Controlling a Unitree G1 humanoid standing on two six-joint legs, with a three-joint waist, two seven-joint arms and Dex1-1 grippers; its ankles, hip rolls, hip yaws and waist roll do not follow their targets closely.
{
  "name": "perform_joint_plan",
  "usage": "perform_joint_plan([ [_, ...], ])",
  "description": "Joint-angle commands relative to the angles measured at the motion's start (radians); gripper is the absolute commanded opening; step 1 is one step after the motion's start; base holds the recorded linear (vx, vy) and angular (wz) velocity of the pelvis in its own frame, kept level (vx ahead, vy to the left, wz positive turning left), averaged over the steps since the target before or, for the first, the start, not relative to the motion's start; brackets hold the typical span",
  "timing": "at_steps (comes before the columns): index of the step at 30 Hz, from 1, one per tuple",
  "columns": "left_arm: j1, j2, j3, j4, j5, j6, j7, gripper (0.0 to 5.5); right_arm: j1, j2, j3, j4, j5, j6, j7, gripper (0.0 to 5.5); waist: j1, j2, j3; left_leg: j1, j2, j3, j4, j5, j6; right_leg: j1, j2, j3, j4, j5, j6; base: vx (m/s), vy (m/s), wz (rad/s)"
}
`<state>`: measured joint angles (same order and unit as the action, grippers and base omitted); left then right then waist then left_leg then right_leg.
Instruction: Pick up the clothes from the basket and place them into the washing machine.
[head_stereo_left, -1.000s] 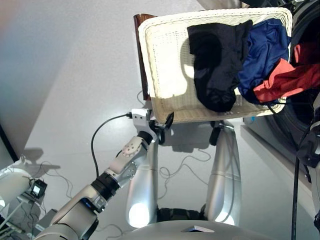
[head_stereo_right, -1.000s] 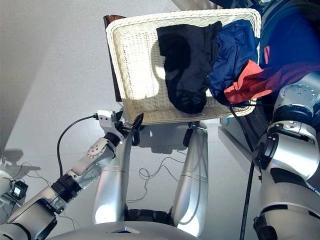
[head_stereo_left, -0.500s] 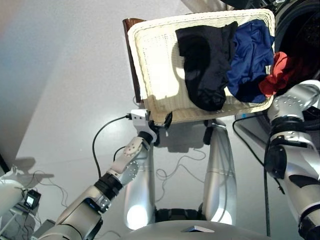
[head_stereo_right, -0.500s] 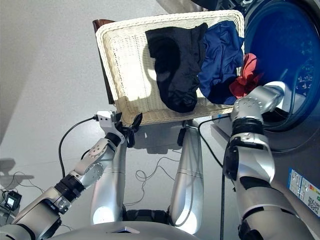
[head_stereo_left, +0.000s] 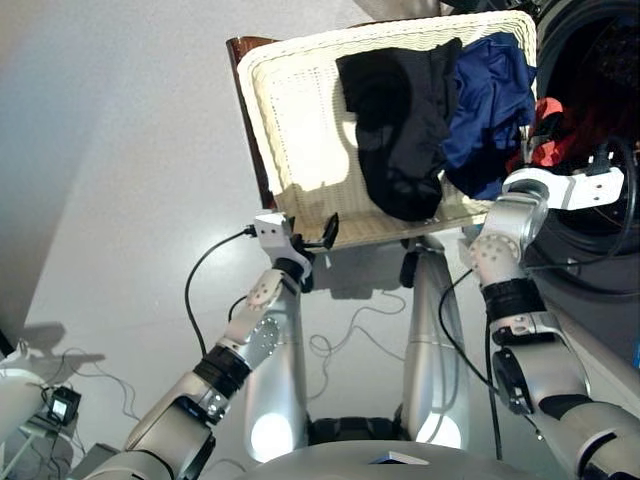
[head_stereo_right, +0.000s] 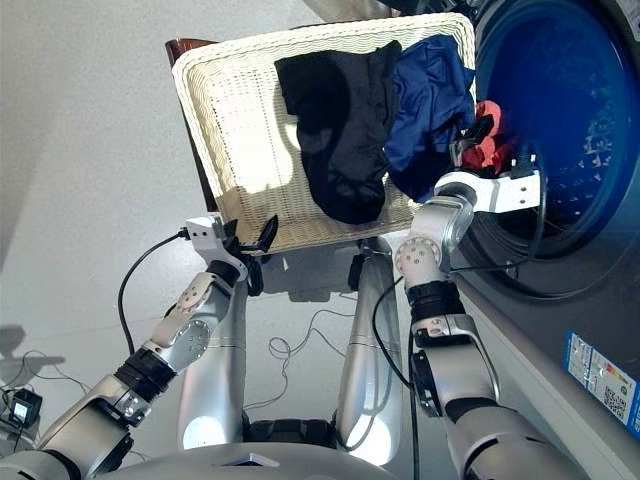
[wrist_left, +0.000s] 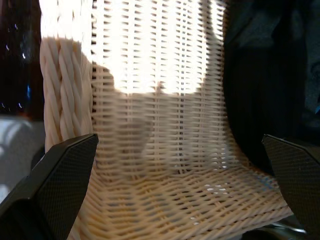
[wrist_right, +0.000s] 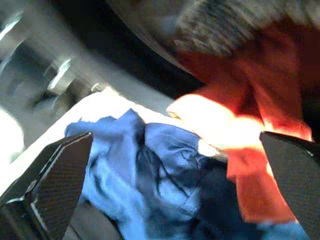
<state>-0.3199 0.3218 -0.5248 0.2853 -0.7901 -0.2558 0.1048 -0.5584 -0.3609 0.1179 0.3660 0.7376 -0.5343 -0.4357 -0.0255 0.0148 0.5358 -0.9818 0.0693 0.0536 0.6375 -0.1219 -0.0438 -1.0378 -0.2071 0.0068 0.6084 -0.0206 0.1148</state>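
Right wrist view shows our right claw (wrist_right: 165, 165) spread wide and empty, the coral-red garment (head_stereo_right: 487, 140) draped at the washing machine (head_stereo_right: 560, 130) porthole edge beside the basket (head_stereo_right: 240, 130), so we judge pushing it into the drum comes next.

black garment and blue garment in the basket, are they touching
Touching. The right eye view shows the black garment lying across the basket, its edge overlapping the blue garment with no wicker showing between them.
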Motion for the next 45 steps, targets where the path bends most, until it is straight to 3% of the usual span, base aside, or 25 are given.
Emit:
perform_joint_plan([
  [1, 0.06, 0.029, 0.037, -0.072, 0.086, -0.072, -0.004, 5.5, 0.031, -0.087, 0.019, -0.161, -0.326, 0.041, -0.046, 5.5, 0.016, -0.01, -0.016, 0.018, 0.009, 0.018, -0.049, 0.024, -0.016, 0.04, -0.003, -0.029, -0.007, -0.015, 0.03, 0.0, 0.0, 0.0],
  [3, 0.063, 0.042, 0.041, -0.115, 0.11, -0.088, -0.015, 5.5, 0.037, -0.125, 0.053, -0.229, -0.472, 0.08, -0.054, 5.5, 0.021, -0.011, -0.016, 0.02, 0.008, 0.013, -0.058, 0.029, -0.015, 0.043, -0.003, -0.033, -0.014, -0.011, 0.031, 0.0, 0.0, 0.0],
  [6, 0.064, 0.057, 0.037, -0.163, 0.138, -0.097, -0.014, 5.5, 0.036, -0.13, 0.099, -0.287, -0.526, 0.103, -0.027, 5.5, 0.026, -0.016, -0.016, 0.023, 0.008, 0.01, -0.067, 0.036, -0.015, 0.049, -0.003, -0.038, -0.025, -0.007, 0.033, 0.0, 0.0, 0.0],
  [13, 0.018, 0.106, 0.063, -0.401, 0.241, -0.145, 0.049, 5.5, 0.049, -0.095, 0.16, -0.317, -0.53, 0.118, 0.01, 5.5, 0.037, -0.021, -0.016, 0.026, 0.007, 0.001, -0.079, 0.044, -0.02, 0.059, -0.005, -0.049, -0.036, -0.007, 0.031, 0.0, 0.0, 0.0],
  [18, -0.113, 0.085, 0.056, -0.499, 0.294, -0.155, 0.101, 5.5, 0.036, -0.065, 0.184, -0.293, -0.524, 0.129, 0.023, 5.5, 0.033, -0.026, -0.016, 0.027, 0.006, -0.007, -0.093, 0.051, -0.024, 0.066, -0.006, -0.06, -0.05, -0.003, 0.03, 0.0, 0.0, 0.0],
  [21, -0.275, 0.028, 0.025, -0.516, 0.388, -0.148, 0.176, 5.5, 0.03, -0.035, 0.191, -0.268, -0.506, 0.127, 0.017, 5.5, 0.023, -0.036, -0.016, 0.036, 0.008, -0.011, -0.108, 0.058, -0.028, 0.076, -0.006, -0.065, -0.063, 0.001, 0.032, 0.0, 0.0, 0.0],
  [26, -0.423, -0.074, -0.028, -0.414, 0.486, -0.124, 0.271, 5.5, 0.04, -0.011, 0.16, -0.264, -0.5, 0.111, -0.043, 5.5, 0.003, -0.049, -0.016, 0.045, 0.01, -0.017, -0.118, 0.063, -0.029, 0.086, -0.004, -0.067, -0.072, 0.002, 0.033, 0.0, 0.0, 0.0],
  [33, -0.531, -0.143, -0.062, -0.154, 0.602, -0.096, 0.385, 5.5, 0.042, 0.009, 0.074, -0.311, -0.617, 0.099, -0.221, 5.5, -0.029, -0.066, -0.016, 0.041, 0.019, -0.012, -0.108, 0.062, -0.031, 0.077, -0.001, -0.06, -0.067, 0.002, 0.035, 0.0, 0.0, 0.0],
  [39, -0.562, -0.162, -0.053, 0.043, 0.587, -0.067, 0.433, 5.5, 0.037, 0.009, 0.05, -0.373, -0.673, 0.114, -0.277, 5.5, -0.052, -0.087, -0.016, 0.024, 0.027, -0.005, -0.085, 0.058, -0.029, 0.057, 0.005, -0.05, -0.049, 0.003, 0.036, 0.0, 0.0, 0.0],
  [45, -0.623, -0.213, -0.046, 0.269, 0.549, -0.033, 0.452, 5.5, -0.002, 0.001, 0.112, -0.471, -0.677, 0.1, -0.249, 5.5, -0.078, -0.109, -0.016, -0.002, 0.04, 0.0, -0.054, 0.05, -0.033, 0.029, 0.008, -0.036, -0.026, 0.003, 0.038, 0.0, 0.0, 0.0],
])
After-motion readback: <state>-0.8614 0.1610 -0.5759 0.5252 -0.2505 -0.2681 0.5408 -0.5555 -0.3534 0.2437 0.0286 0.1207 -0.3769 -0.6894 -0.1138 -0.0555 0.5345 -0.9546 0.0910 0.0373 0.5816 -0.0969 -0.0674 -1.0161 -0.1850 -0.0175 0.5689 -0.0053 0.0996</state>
